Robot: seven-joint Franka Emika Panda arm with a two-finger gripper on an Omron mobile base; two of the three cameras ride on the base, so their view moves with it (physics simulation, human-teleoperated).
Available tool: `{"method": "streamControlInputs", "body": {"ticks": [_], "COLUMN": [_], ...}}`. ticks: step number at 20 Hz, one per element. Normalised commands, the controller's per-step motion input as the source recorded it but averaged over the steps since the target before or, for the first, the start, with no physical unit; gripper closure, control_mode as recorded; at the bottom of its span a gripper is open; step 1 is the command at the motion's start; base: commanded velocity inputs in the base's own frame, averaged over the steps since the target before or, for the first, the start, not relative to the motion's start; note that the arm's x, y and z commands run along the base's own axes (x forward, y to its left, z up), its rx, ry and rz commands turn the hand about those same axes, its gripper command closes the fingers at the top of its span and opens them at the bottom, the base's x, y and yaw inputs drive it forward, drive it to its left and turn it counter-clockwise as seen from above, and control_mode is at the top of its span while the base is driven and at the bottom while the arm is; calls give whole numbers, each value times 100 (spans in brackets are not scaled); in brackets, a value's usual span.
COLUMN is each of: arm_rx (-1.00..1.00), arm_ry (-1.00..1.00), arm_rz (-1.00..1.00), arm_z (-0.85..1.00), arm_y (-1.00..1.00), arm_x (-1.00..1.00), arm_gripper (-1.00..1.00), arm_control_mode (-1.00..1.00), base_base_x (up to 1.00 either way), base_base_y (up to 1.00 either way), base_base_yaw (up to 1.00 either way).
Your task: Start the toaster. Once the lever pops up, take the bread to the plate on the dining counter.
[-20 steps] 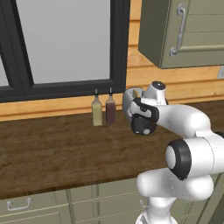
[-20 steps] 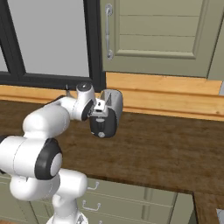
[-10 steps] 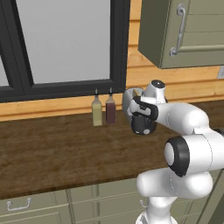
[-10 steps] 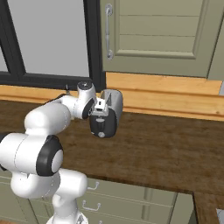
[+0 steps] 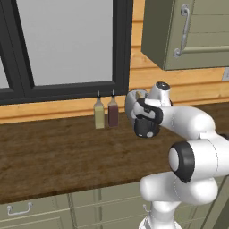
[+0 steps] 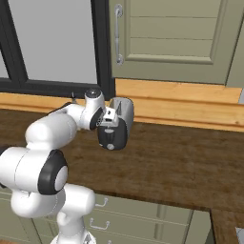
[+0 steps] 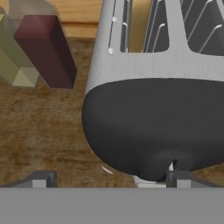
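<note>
**Toaster under our hand**

Wood-grain counter [image 5: 53, 156] carries the toaster [image 7: 157, 105] near its back edge, bread [image 7: 141, 24] upright in a slot. Our gripper [image 7: 109, 177] hangs spread at its dark end. Two bottles [image 5: 105, 114] stand beside it.

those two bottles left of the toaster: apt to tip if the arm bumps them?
Probably. The dark red bottle and yellowish bottle look tall and narrow, standing upright, so a sideways knock could topple them. They stand close together, so one may take the other down. Flat-sided bodies likely won't roll.

Two bottles [image 5: 105, 114] crowd toaster [image 7: 157, 87] left flank; counter [image 5: 53, 156] in front open; cabinet [image 5: 188, 31] overhead.
</note>
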Motion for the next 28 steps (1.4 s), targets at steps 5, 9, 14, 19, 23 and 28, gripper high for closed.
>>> {"method": "streamControlInputs", "body": {"ticks": [5, 9, 14, 19, 23, 28], "arm_rx": [0, 0, 0, 0, 0, 0], "arm_ry": [0, 0, 0, 0, 0, 0], "arm_rz": [0, 0, 0, 0, 0, 0], "arm_z": [0, -6, -9, -27, -35, -34], "arm_y": [-4, 0, 0, 0, 0, 0], "arm_x": [-14, -3, 0, 0, 0, 0], "arm_gripper": [-100, -100, -100, -100, -100, -100], "arm_control_mode": [-100, -100, -100, -100, -100, -100], "base_base_x": [0, 0, 0, 0, 0, 0], "base_base_y": [0, 0, 0, 0, 0, 0], "base_base_yaw": [0, 0, 0, 0, 0, 0]}}
